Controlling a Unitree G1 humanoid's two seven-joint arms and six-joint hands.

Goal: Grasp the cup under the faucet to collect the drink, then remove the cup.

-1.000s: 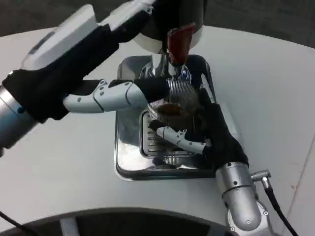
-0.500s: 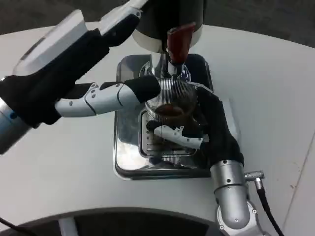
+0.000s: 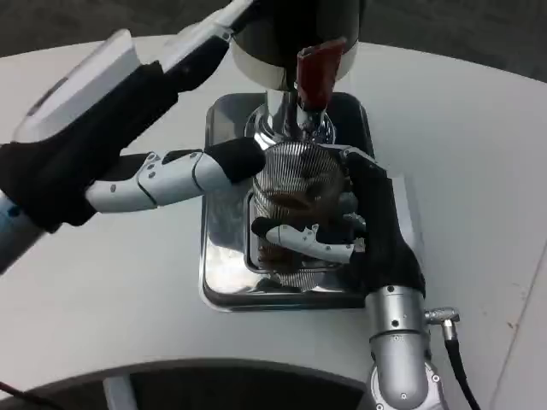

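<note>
Two hands meet at the dispenser as we look down on the white table (image 3: 102, 282). At left, our left hand (image 3: 111, 145) reaches in with fingers stretched out and holding nothing, one fingertip above the upper left side of the ribbed clear cup (image 3: 295, 184). The cup is upright in the air above the steel drip tray (image 3: 224, 273), directly below the faucet (image 3: 291, 124) with its red lever (image 3: 314, 73), and dark drink shows inside. At right, our right hand (image 3: 359, 231) wraps the cup from the right and front, gripping it. We judge the right hand the nearer one; removal means drawing the upright cup toward us, clear of the spout.
</note>
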